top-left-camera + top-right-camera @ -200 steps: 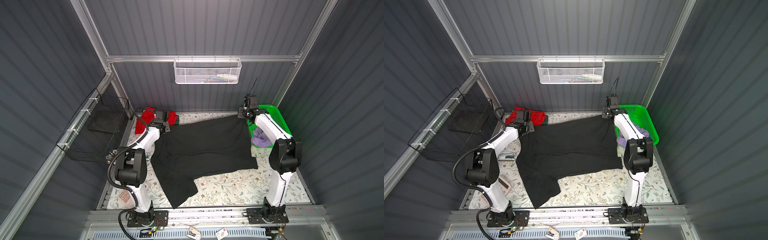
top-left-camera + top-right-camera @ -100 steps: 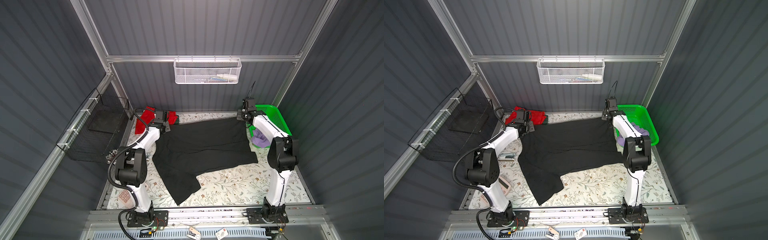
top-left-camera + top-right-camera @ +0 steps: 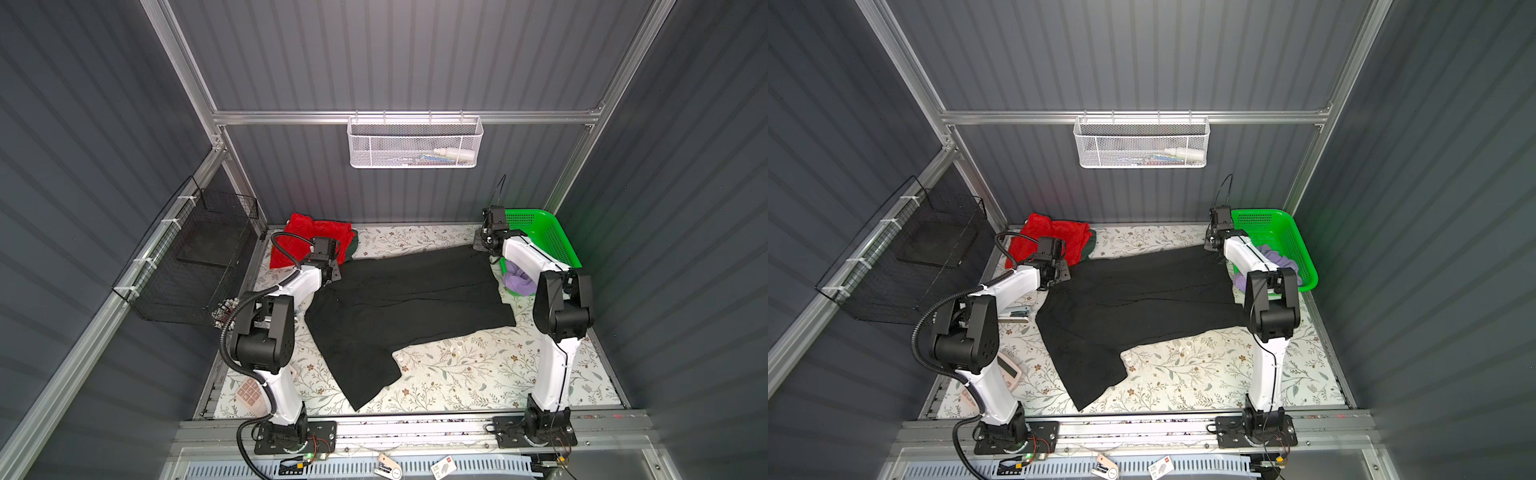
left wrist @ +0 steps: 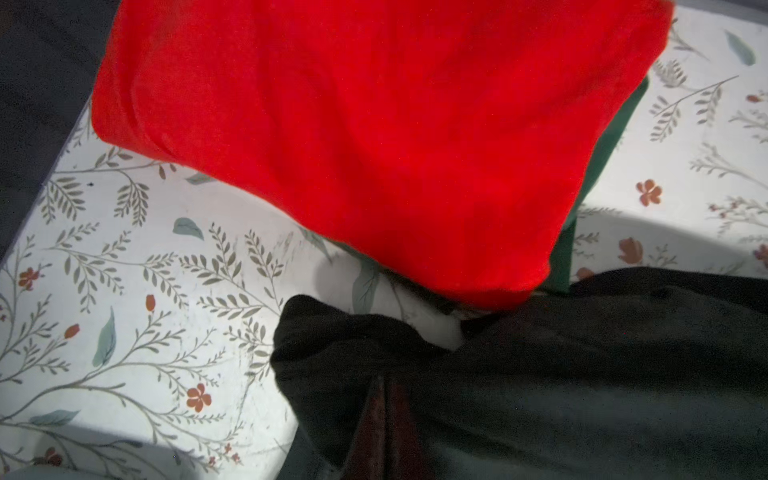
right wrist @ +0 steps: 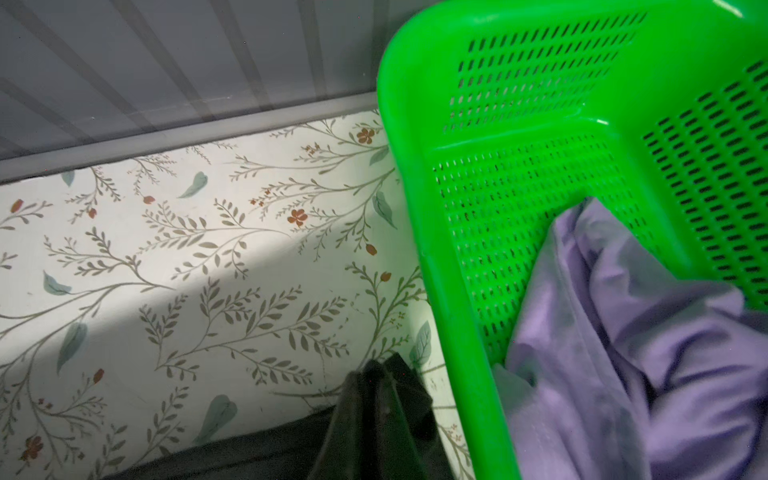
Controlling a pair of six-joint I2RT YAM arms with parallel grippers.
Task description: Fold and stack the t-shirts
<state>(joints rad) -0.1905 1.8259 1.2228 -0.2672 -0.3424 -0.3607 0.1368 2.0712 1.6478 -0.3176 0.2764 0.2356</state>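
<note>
The left pincer (image 4: 379, 415) is shut tight on one far corner of the black t-shirt (image 3: 407, 299), and the cloth bunches up around its tips. The right pincer (image 5: 374, 390) is shut tight on the other far corner of the same shirt. In both top views the black t-shirt lies spread out across the middle of the flowery desk (image 3: 457, 365), stretched between the two pincers, with one long part hanging toward the near edge. Just behind the left pincer lies the red t-shirt (image 3: 307, 237), folded, in the far left corner of the desk. It lies on top of the dark green t-shirt (image 4: 602, 158), which peeks out along one side. Just beside the right pincer stands the green basket (image 5: 415, 124), in the far right corner. The lavender t-shirt (image 5: 623, 332) lies crumpled inside it.
</note>
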